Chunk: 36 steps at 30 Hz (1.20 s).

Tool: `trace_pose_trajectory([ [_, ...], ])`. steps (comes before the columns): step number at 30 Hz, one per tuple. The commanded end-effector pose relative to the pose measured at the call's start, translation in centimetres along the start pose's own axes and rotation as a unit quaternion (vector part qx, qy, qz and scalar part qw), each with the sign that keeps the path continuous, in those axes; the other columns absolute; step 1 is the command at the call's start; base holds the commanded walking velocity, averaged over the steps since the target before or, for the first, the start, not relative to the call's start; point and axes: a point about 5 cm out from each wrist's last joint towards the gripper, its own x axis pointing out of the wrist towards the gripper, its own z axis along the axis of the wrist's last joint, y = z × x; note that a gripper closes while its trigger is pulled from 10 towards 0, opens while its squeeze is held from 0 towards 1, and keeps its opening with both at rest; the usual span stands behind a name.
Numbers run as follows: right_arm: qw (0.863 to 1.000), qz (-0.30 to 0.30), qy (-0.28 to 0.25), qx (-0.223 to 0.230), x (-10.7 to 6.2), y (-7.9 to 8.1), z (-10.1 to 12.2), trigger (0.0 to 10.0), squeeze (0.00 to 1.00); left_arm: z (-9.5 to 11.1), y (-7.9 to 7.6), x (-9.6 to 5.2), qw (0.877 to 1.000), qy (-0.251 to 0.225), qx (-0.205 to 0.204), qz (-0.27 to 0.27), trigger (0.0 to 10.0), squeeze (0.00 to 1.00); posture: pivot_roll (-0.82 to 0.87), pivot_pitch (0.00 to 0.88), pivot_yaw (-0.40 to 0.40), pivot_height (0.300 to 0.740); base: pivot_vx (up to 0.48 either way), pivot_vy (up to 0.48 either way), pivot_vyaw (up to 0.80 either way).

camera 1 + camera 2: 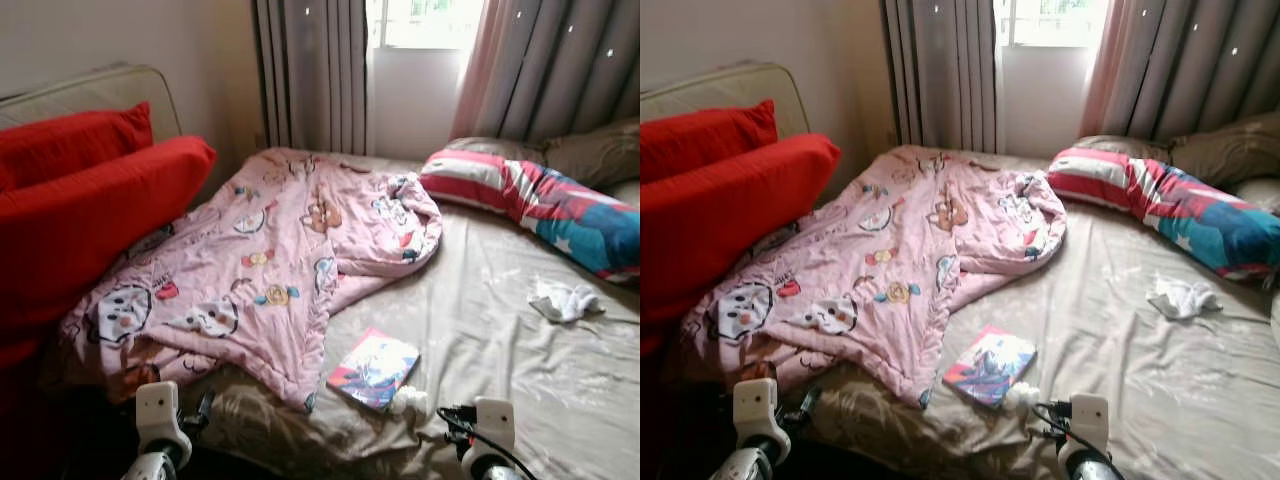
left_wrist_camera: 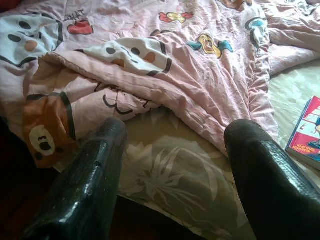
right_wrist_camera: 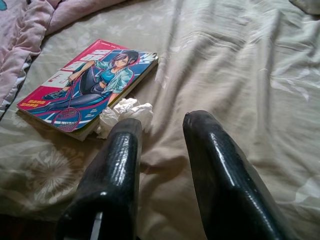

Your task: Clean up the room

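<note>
Both end effectors, left and right, hover open and empty over the beige-sheeted bed; right wrist reveals crumpled white tissue touching the glossy comic book, beside the pink cartoon quilt.

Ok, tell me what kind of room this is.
Most likely a bedroom. A wide bed with a tan sheet fills the view, a rumpled pink cartoon blanket lies across it, and pillows sit near the curtained window. A book lies near the bed's edge.
</note>
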Motion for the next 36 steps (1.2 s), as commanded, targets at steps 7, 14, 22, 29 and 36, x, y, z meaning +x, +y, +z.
trace_pose_trajectory([
  [7,1.0,0.008,0.001,0.003,-0.01,0.4,-0.13,10.0,0.0,0.32,0.17,0.08,1.0,-0.002,0.003,0.0,10.0,0.0,0.0,0.003,0.03,0.636,0.0,0.0,0.0],
  [14,1.0,0.026,-0.009,0.002,-0.05,0.87,-0.03,10.0,0.0,0.41,0.22,0.16,1.0,0.0,0.008,0.0,10.0,0.0,0.01,0.013,0.031,0.636,0.0,0.0,0.46],
  [22,0.999,0.035,-0.013,0.012,-0.12,1.02,-0.07,10.0,0.0,0.54,0.02,0.29,1.0,0.002,0.011,-0.004,10.0,0.0,0.01,0.024,0.031,0.636,0.129,0.0,0.76],
  [29,0.999,0.033,-0.013,0.026,-0.12,0.99,-0.1,10.0,0.0,0.56,-0.16,0.33,1.0,0.002,0.011,-0.007,10.0,0.0,0.01,0.027,0.03,0.636,0.262,0.0,0.08],
  [36,0.999,0.03,-0.014,0.025,-0.07,0.93,0.0,10.0,0.0,0.55,-0.22,0.34,1.0,0.002,0.011,-0.009,10.0,0.0,0.01,0.031,0.03,0.636,0.266,0.0,0.0],
])
